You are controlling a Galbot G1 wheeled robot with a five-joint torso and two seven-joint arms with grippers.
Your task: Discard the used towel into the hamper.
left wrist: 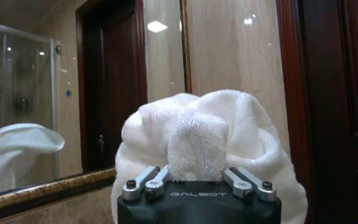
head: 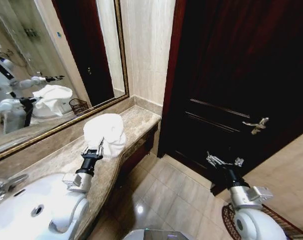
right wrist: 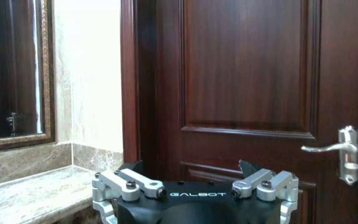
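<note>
- Head view: the white towel point(head: 105, 134) hangs bunched above the marble worktop point(head: 136, 120), near its end beside the dark wooden door point(head: 231, 75). The left gripper point(head: 93, 151) is at the towel's near edge, its fingers against the cloth. The right gripper point(head: 224, 161) hangs over the tiled floor point(head: 161, 195) in front of the door, fingers spread and empty. The hamper point(head: 229, 220), a dark ribbed basket, shows at the lower right behind the right arm, on the floor. A white basin point(head: 36, 200) lies at the lower left, and the mirror point(head: 46, 60) reflects the towel.
- Left wrist view: the left gripper point(left wrist: 195, 179) is closed on a fold of the towel point(left wrist: 210, 135), which bulges above and around the fingers.
- Right wrist view: the right gripper point(right wrist: 195, 184) is wide open with nothing in it, facing the door point(right wrist: 247, 70) and its silver handle point(right wrist: 340, 151); the worktop's point(right wrist: 30, 196) end lies to one side.
</note>
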